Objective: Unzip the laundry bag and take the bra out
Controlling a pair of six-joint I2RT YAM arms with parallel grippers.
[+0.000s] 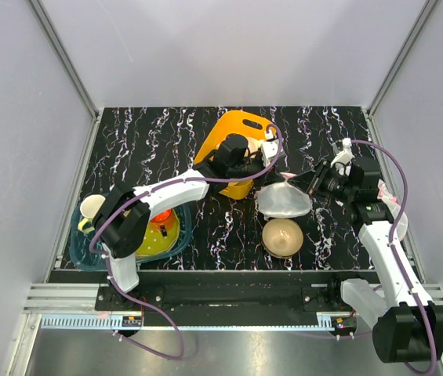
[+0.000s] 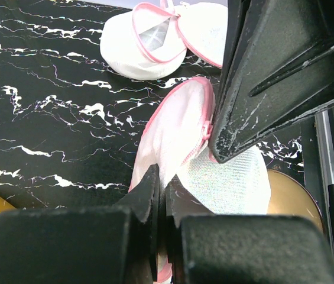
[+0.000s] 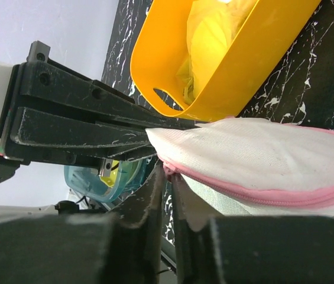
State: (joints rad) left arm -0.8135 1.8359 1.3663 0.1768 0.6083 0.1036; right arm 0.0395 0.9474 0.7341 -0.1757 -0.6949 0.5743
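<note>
Top view: laundry bag [image 1: 284, 202] sits centre-right on the black marbled table [image 1: 158, 141], just above the tan bowl [image 1: 281, 236] and beside the lower right corner of the yellow bin [image 1: 233, 129]. The bag's top is pulled up into a pink-edged peak. Left gripper [image 1: 276, 174] comes in from the left at that peak and right gripper [image 1: 303, 182] from the right, so the two nearly meet. Finger gaps are not readable from here. Teal basket [image 1: 84, 251] is at lower left.

Left wrist: left gripper [image 2: 162, 195] is at the bottom centre of the frame. Its fingers are down to a sliver and pinch the bag's white mesh by the pink rim. The laundry bag [image 2: 178, 130] fills the middle, tilted up on edge. The right gripper [image 2: 216, 151] tip touches the pink zip trim from the upper right. The bowl [image 2: 288, 195] pokes out under the bag at lower right. Two flatter pink-rimmed discs [image 2: 137, 53] lie at top centre, well apart from the bag.

Right wrist: right gripper [image 3: 168, 177] is at bottom centre, its fingers nearly together and clamped on the pink zip edge. The laundry bag [image 3: 255, 148] stretches off to the right, with the zip line looking shut along the part in view. The left gripper [image 3: 146, 135] grips the mesh from the left, just above. The yellow bin [image 3: 255, 53] is at the top and the teal basket [image 3: 96, 177] at lower left. Bag contents can't be made out.
</note>
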